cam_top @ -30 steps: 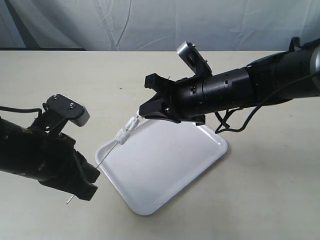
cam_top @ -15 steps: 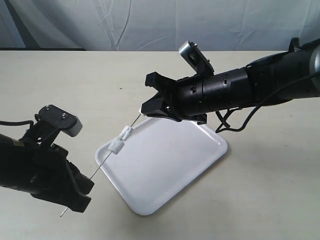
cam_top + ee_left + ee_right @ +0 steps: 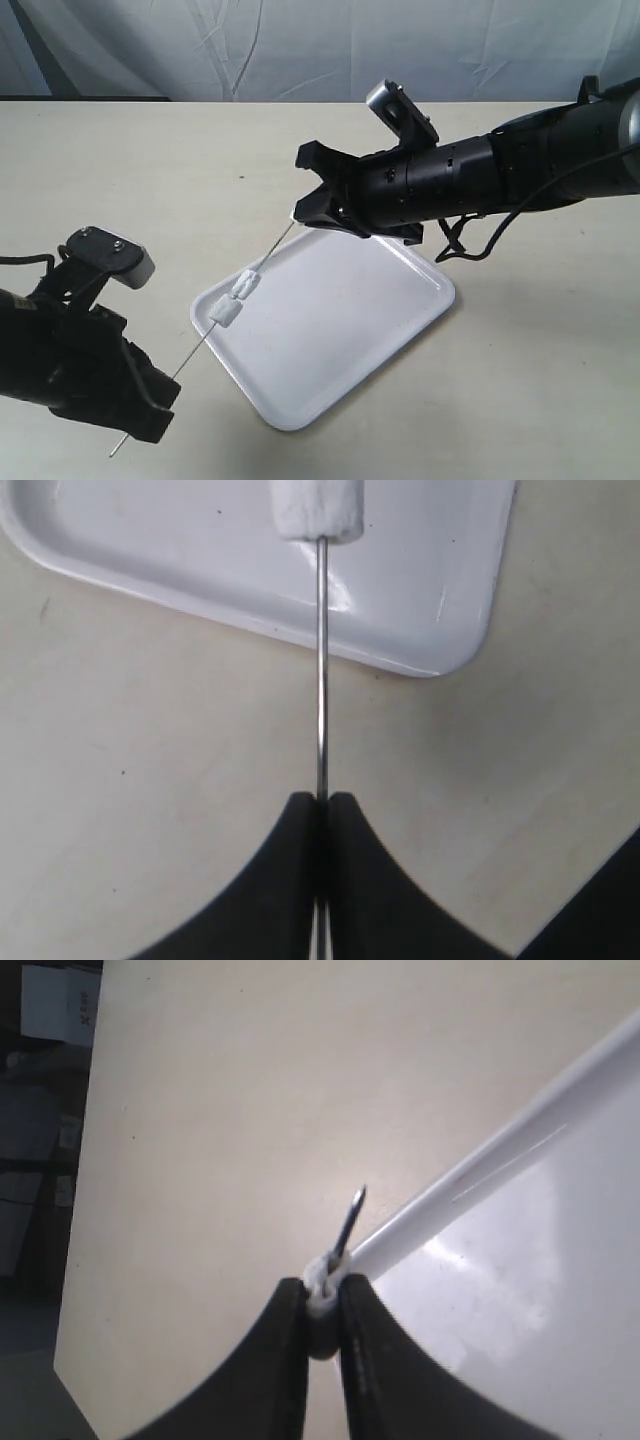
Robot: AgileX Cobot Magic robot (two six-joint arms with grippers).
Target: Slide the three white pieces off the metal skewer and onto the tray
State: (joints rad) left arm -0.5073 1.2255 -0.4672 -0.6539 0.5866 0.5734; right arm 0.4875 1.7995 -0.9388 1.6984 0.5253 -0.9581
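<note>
Left gripper (image 3: 320, 800) clamped tight on skewer (image 3: 321, 680) near end. Right gripper (image 3: 322, 1288) pinching white piece (image 3: 319, 1278) at skewer far tip. Two more pieces (image 3: 245, 283) on skewer, above tray (image 3: 340, 340) left edge. Tray on cream table (image 3: 150, 170). Pale wrinkled cloth (image 3: 300, 50) behind.

Left arm (image 3: 50, 365) sits low on the left side, angled up and inward, and the left gripper (image 3: 322, 802) is pinched tight on the metal skewer (image 3: 321, 680). Right arm (image 3: 520, 165) stretches in almost level from the right, and the right gripper (image 3: 322, 1305) has its jaws nipped onto one white piece (image 3: 320, 1282).
</note>
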